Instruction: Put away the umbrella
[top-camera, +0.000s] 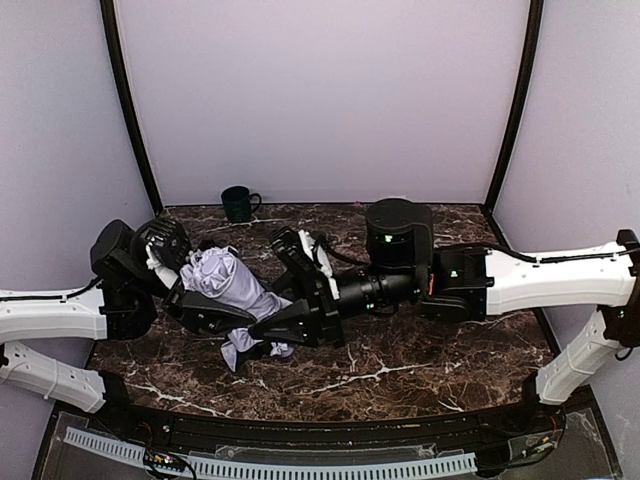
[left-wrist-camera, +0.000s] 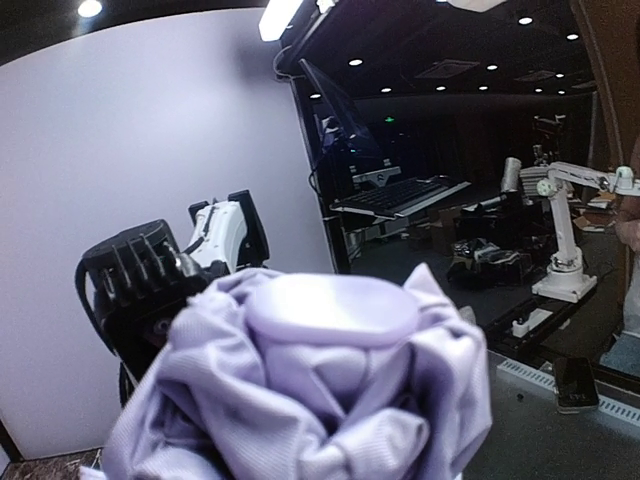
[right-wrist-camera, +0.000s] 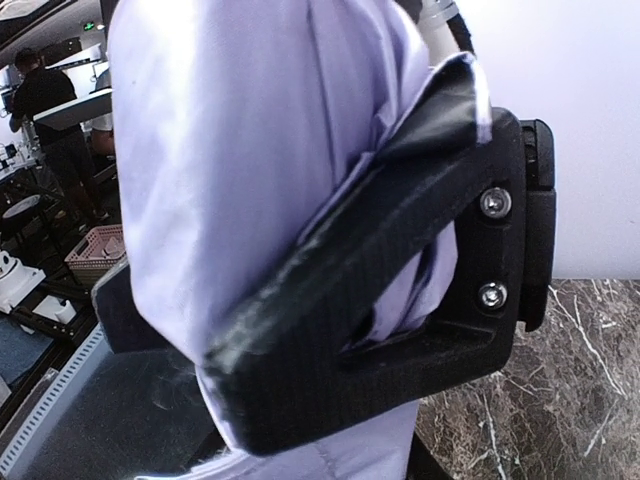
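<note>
umbrella (right-wrist-camera: 220, 150) in half-closed right pincer (top-camera: 265, 295)

No text, label, brand or number is legible in any of the views.

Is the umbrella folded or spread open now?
Folded: the umbrella is a compact bundle of bunched lavender fabric, and its canopy is not spread.

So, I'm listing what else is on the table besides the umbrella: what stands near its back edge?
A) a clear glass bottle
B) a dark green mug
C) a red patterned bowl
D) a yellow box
B: a dark green handled mug stands upright by the back wall on the brown marble-patterned table, apart from both arms.
</note>
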